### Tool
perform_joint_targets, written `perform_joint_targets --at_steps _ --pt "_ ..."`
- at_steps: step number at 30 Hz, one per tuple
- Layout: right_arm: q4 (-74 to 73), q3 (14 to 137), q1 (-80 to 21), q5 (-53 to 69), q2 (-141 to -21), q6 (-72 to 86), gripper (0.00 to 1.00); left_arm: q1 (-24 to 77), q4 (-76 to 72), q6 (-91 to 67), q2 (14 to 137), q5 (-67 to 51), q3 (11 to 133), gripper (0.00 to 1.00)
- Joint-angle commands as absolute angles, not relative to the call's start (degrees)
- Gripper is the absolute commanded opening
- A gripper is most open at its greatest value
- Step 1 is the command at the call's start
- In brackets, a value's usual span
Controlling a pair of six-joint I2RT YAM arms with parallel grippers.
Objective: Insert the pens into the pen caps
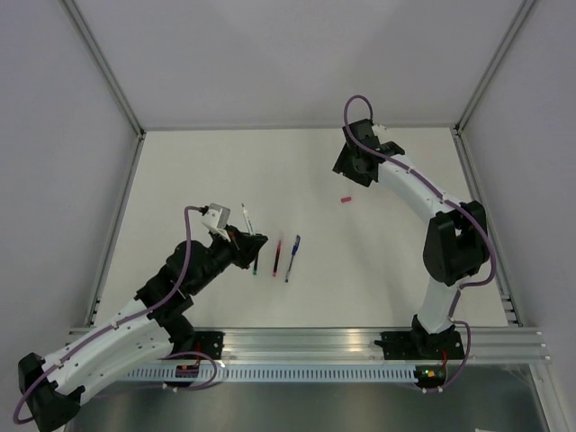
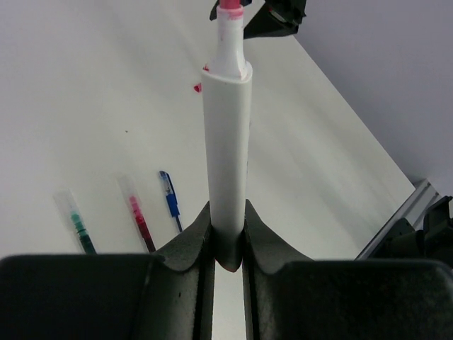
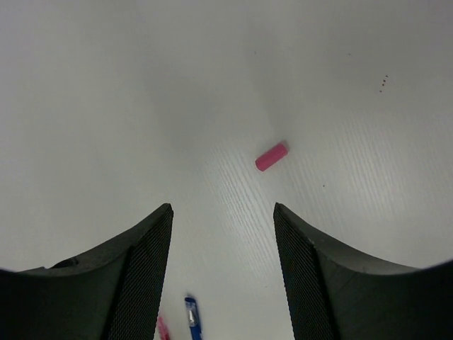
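My left gripper is shut on a white pen with a red tip, which stands out straight from the jaws. The top view shows that gripper above the table's left middle, the white pen slanting up from it. Three pens lie side by side on the table: green, red and blue. A small red pen cap lies alone on the table, a little ahead of my right gripper, which is open and holds nothing. In the top view the red cap sits just below the right gripper.
The white table has grey walls on three sides and an aluminium rail along its near edge. The blue pen's end and the red pen's end show between the right fingers, low in that view.
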State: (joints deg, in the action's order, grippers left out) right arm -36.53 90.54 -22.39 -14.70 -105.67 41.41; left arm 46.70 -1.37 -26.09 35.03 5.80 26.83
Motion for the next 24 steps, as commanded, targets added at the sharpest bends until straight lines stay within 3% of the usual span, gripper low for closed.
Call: perform_joint_targets --at_steps 1,14,24 --pt "-39.1 92.2 -22.9 -20.4 -106.7 59.5 0.65 46.8 -0.4 -26.8 32.6 10.3 26.5 0.02" --pt "-45.4 98.0 -22.9 -24.0 -118.9 72.0 0.58 46.8 2.0 -27.7 32.0 12.2 26.7 0.02" --pt "-49.8 105.6 -22.8 -24.5 -127.0 72.9 0.51 46.8 1.8 -28.1 32.7 12.1 26.8 0.02"
